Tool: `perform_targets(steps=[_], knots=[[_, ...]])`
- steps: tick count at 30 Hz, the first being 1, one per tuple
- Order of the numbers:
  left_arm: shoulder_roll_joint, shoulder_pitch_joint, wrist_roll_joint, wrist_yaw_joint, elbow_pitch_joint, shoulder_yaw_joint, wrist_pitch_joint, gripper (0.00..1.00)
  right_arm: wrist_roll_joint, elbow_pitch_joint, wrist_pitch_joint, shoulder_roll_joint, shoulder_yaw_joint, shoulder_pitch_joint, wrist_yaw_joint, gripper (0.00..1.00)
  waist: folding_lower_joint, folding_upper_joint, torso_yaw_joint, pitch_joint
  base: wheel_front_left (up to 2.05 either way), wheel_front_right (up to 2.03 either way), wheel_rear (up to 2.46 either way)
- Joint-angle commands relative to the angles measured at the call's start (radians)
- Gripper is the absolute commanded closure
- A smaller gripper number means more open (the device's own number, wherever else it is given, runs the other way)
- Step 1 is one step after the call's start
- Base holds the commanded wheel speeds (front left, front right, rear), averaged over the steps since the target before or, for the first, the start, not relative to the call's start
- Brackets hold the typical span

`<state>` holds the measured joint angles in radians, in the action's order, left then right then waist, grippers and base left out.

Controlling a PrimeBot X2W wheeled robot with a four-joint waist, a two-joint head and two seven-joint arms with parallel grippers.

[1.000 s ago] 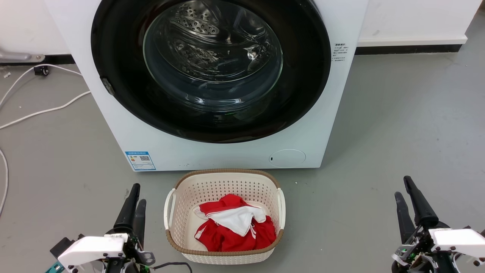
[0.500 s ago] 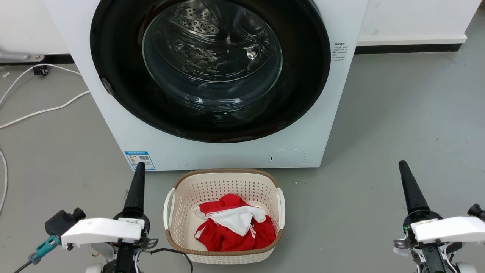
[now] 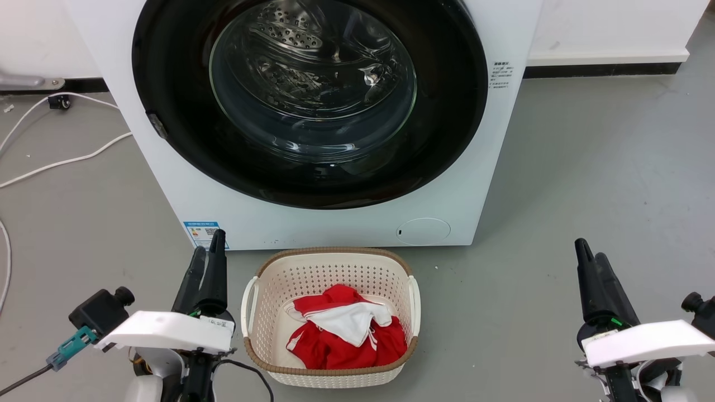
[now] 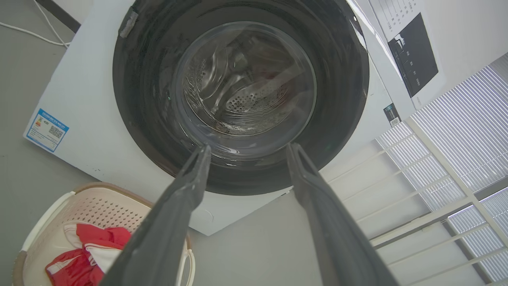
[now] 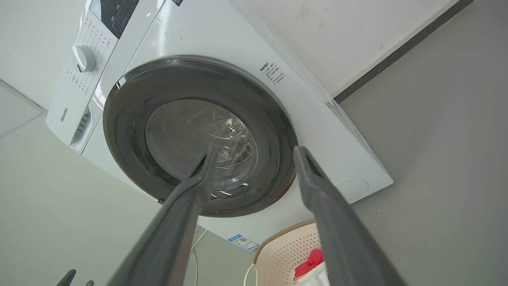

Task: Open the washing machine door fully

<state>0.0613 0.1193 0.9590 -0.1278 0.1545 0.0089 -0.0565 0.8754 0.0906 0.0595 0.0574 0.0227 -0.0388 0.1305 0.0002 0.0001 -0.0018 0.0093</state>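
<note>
Both your grippers have rolled since half a second ago, so each shows two fingers side by side. Your left gripper [image 3: 208,245] and right gripper [image 3: 590,250] stand parted, holding and touching nothing. The washing machine door [image 3: 447,111] sits shut, flush on the washing machine [image 3: 335,229], well ahead of both.

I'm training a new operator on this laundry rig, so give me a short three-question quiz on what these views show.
1. True or false: the washing machine door is shut against the washing machine.
2. What lies in the laundry basket? A) red and white clothing B) blue towels C) nothing
3. Fill in: the blue label sticker is nearest the ___ hand.
Key: 1 true. 2 A. 3 left: the left hand points up just beside it, while the right hand is on the far side of the basket.
</note>
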Motion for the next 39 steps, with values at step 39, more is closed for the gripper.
perform_targets(steps=[39], knots=[[0.034,0.051,-0.563,0.031,0.001,-0.047,-0.120,0.00,-0.518,-0.090,0.065,-0.006,-0.007,0.029,0.000,0.00,-0.0001,-0.0001,0.003,0.006,0.00,0.00,0.00]])
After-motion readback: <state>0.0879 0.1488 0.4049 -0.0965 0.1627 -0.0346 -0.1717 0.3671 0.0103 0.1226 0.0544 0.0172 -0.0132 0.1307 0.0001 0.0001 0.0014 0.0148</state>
